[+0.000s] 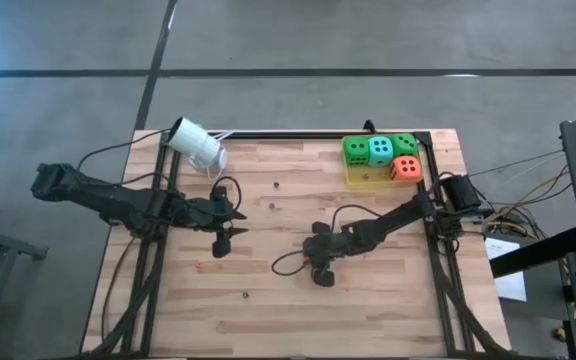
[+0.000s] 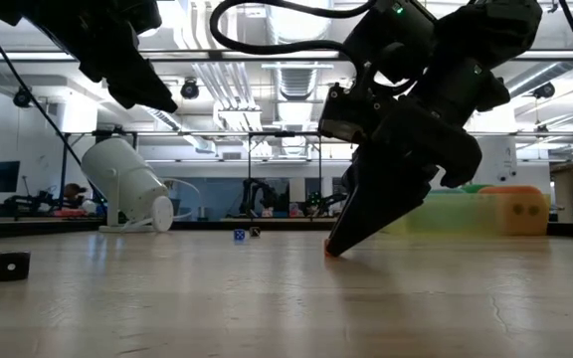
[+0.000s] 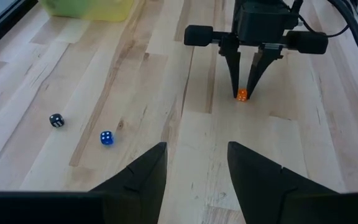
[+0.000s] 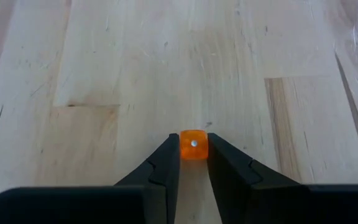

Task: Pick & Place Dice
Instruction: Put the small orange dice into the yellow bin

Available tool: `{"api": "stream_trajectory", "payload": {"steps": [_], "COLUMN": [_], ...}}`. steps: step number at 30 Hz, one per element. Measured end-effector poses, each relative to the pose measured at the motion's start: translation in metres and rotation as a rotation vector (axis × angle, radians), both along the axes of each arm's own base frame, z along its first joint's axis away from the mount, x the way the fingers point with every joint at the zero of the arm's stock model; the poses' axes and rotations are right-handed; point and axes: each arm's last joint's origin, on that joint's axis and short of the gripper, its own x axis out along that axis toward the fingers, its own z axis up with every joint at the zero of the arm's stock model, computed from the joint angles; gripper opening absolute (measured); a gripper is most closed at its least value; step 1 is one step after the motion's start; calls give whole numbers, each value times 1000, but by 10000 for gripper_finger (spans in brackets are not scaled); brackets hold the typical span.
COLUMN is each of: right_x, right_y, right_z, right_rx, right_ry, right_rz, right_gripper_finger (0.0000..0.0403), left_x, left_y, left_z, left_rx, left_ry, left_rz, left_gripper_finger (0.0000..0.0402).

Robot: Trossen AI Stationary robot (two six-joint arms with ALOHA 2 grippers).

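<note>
Four big soft dice sit in a yellow tray at the table's far right corner: two green, one teal, one orange-red. No gripper is near them. My right gripper is down at the table's middle, shut on a tiny orange die. My left gripper is open and hovers left of it, facing the right gripper. A tiny blue die and a tiny black die lie loose on the wood. My right gripper pinches the tiny orange die between its two fingertips, one on each of two opposite side faces. The fingers come from above, slanting down to the table. The die is held only at their free ends and sits at the table top.
A white cylindrical camera lies at the far left of the table. Another small black die lies near the near edge. Cables trail from both arms over the wood. Bare wood lies between the grippers and the near edge.
</note>
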Motion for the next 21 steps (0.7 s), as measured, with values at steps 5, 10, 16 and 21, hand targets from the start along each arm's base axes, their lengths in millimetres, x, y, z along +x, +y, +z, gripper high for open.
{"api": "stream_trajectory", "payload": {"steps": [5, 10, 16, 21], "right_x": [0, 0, -2, -13], "right_y": [0, 0, -1, -9], "right_z": [0, 1, 13, 37], "right_rx": [2, 0, -21, -130], "right_ry": [1, 0, -18, -6], "right_rz": [-2, -3, 23, -43], "right_gripper_finger": [53, 41, 45, 46], "left_x": [0, 0, 0, 0], "left_y": [0, 0, 0, 0], "left_z": [0, 0, 0, 0], "left_rx": [0, 0, 2, 2], "left_ry": [0, 0, 0, 1], "left_rz": [0, 0, -2, -2], "left_gripper_finger": [175, 175, 175, 175]}}
